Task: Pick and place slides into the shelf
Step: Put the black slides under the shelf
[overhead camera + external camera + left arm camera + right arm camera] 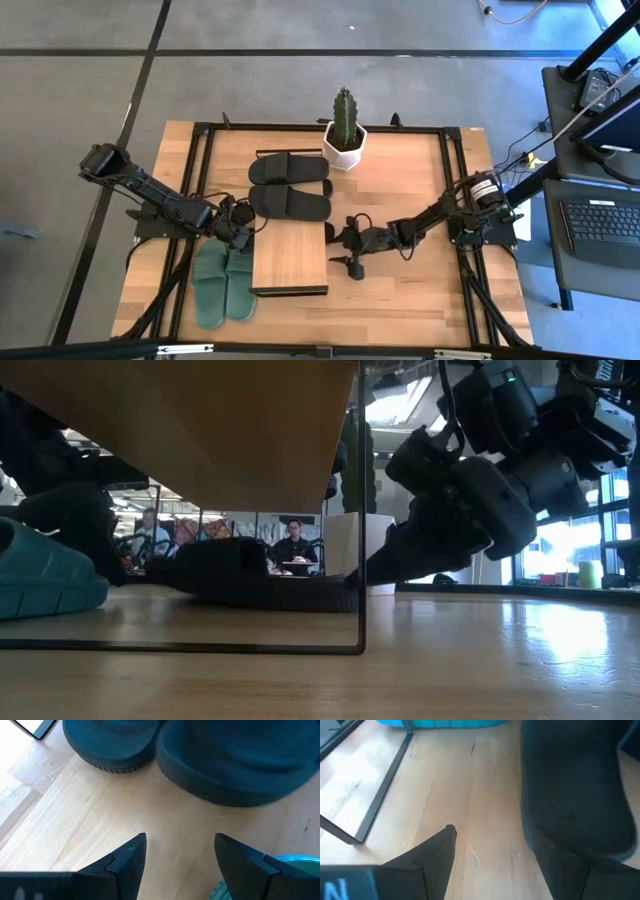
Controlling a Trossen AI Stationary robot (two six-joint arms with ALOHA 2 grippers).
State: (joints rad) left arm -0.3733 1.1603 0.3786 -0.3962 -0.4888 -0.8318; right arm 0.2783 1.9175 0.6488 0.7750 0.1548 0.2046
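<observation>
While the green pair point(224, 287) lies flat near the table's point(400, 300) front-left corner, just left of the shelf point(290, 260), the left gripper point(243, 236) is held low at that pair's far end, fingers apart and empty. On top of the shelf, toward the back edge, two black slides point(290, 186) are seen side by side. At the shelf's right side the right gripper point(352, 262) is held low, fingers apart, a black slide point(575, 795) against one finger. The slides are judged light, soft and flexible; the wide strap or a sole edge is best pinched.
</observation>
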